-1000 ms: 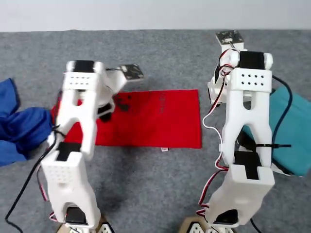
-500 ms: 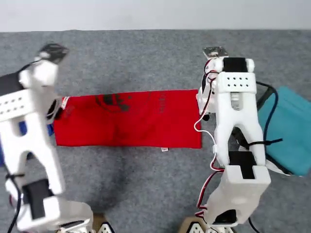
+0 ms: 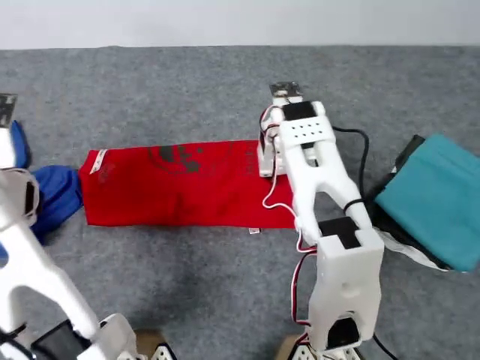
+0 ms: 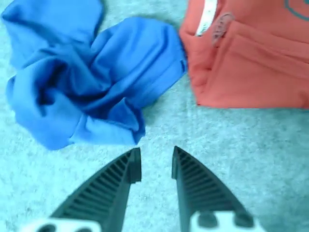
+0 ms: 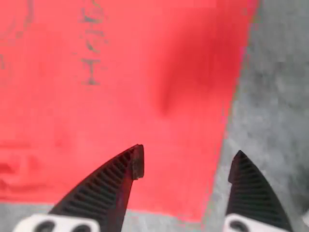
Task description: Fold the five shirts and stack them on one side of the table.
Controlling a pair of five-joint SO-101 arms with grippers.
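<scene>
**Now both pairs of fingers hang empty**

Your left fingers (image 4: 116, 181) stand a narrow gap apart with nothing between them. They are over bare grey counter (image 3: 225, 90), just beside the crumpled blue shirt (image 4: 87, 82). That shirt lies just beside the collar end of the red shirt (image 3: 195, 184). Your right fingers (image 5: 108, 186) are spread wide and hold nothing. One tip is above the red shirt's other end, the other above the counter past its edge. The red shirt lies flat, a long folded strip mid-counter. A folded teal shirt (image 3: 439, 199) rests well apart on the right.
</scene>
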